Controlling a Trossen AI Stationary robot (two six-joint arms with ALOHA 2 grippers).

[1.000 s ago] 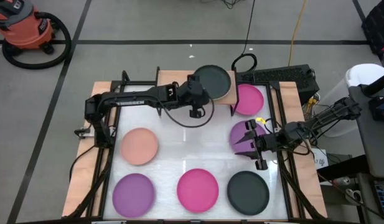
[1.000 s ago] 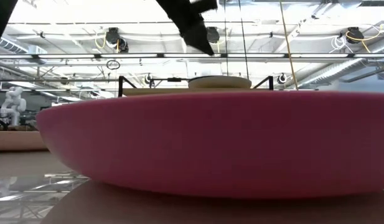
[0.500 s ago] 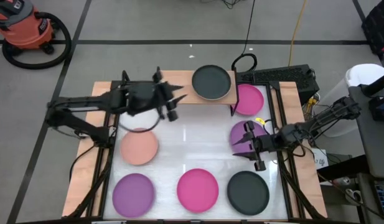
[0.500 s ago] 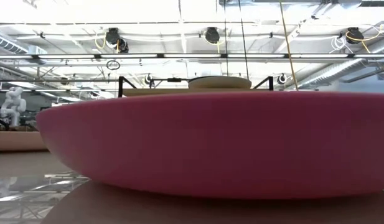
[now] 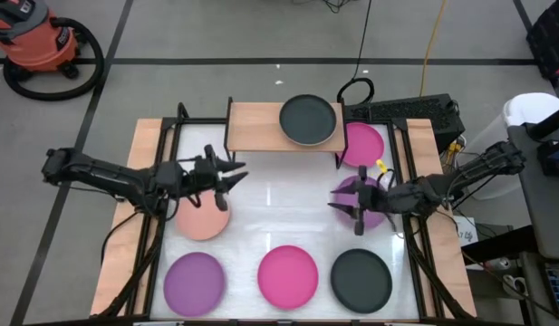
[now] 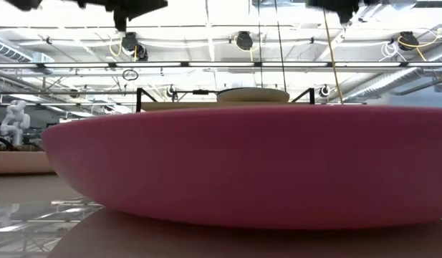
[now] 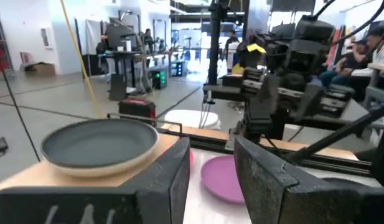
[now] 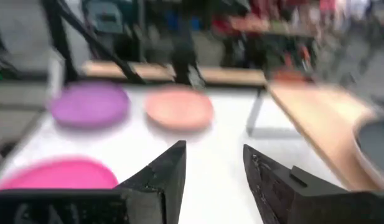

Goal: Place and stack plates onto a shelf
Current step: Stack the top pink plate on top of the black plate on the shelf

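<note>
Left gripper point(image 5: 226, 174): fingers apart, empty, above the salmon plate point(image 5: 202, 215), in front of the shelf point(image 5: 261, 127). Right gripper point(image 5: 344, 206): fingers apart, empty, over a purple plate point(image 5: 374, 199). A black plate point(image 5: 308, 119) rests on the shelf. Table point(image 5: 288, 217): white. Floor: grey.

The shelf point(image 5: 261, 127) at the white table's point(image 5: 279, 217) twelve o'clock carries a black plate point(image 5: 308, 119) on its right half. On the table lie salmon point(image 5: 202, 214), purple point(image 5: 194, 278), magenta point(image 5: 288, 275) and black point(image 5: 361, 277) plates from nine to five o'clock. Another purple plate point(image 5: 374, 195) lies at three, and a magenta one point(image 5: 365, 145) at one.
</note>
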